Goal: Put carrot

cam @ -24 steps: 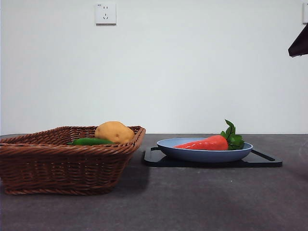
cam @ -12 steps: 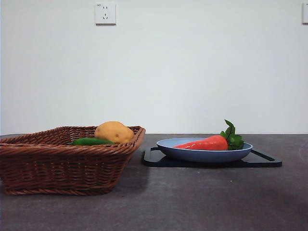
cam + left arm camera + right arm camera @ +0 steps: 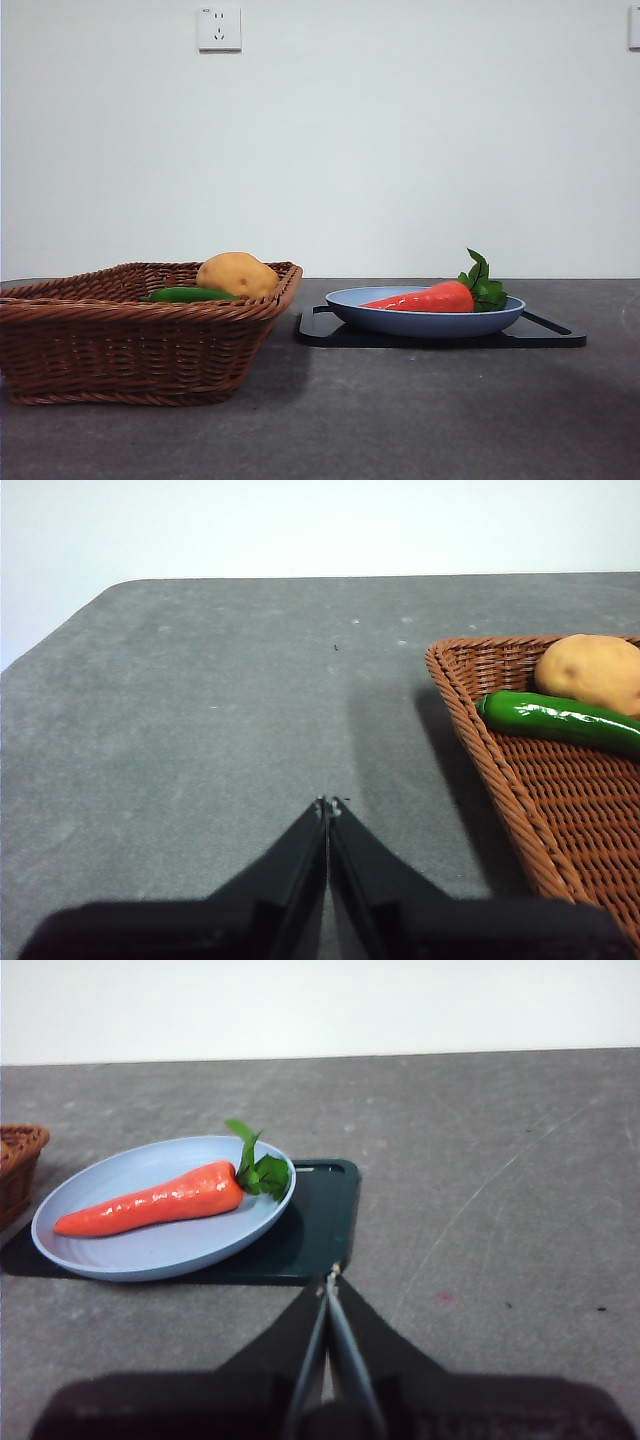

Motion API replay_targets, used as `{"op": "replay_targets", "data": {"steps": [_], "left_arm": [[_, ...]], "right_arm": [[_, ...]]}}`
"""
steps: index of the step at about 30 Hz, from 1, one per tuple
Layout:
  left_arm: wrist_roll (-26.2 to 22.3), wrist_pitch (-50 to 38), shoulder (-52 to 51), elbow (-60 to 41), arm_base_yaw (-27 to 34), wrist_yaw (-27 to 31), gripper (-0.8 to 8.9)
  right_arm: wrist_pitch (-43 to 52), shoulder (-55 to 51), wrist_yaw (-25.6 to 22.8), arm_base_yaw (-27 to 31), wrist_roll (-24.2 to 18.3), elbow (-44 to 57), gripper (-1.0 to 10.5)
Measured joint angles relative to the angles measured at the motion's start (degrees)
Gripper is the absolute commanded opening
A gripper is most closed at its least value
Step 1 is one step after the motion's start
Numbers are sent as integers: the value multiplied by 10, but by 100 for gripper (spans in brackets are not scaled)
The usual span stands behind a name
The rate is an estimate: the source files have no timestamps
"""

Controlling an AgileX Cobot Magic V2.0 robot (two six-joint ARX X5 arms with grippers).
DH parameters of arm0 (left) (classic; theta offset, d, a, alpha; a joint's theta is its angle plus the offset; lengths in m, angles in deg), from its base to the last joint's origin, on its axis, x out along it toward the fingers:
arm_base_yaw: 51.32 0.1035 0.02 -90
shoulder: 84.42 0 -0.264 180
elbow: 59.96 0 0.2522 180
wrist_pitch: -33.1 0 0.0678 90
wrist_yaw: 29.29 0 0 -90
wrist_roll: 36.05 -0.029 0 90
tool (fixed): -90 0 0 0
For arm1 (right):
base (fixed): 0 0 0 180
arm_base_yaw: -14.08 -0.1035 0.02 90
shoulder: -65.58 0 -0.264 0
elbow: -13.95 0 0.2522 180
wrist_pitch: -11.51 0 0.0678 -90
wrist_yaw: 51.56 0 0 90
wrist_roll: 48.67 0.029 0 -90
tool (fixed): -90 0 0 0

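Observation:
The carrot (image 3: 430,298) (image 3: 160,1198), glossy orange-red with green leaves at its thick end, lies in a light-blue plate (image 3: 420,321) (image 3: 130,1255) on a dark tray (image 3: 545,335) (image 3: 320,1220). My right gripper (image 3: 330,1278) is shut and empty, hovering apart from the tray's near corner. My left gripper (image 3: 328,803) is shut and empty over bare table, beside the wicker basket (image 3: 500,780). Neither arm shows in the front view.
The brown wicker basket (image 3: 120,340) stands at the left and holds a yellow-brown potato (image 3: 237,274) (image 3: 590,672) and a slim dark-green vegetable (image 3: 190,294) (image 3: 560,720). A white wall with a socket (image 3: 219,28) closes the back.
A black arm tip at the front view's top right corner one second ago has left the view. The carrot, plate and basket have not moved.

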Motion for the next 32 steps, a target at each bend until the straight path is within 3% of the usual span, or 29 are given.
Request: {"op": "replay_targets", "data": {"steps": [32], "left_arm": [[0, 0, 0, 0, 0, 0, 8]], "right_arm": [[0, 7, 0, 6, 0, 0, 3]]}}
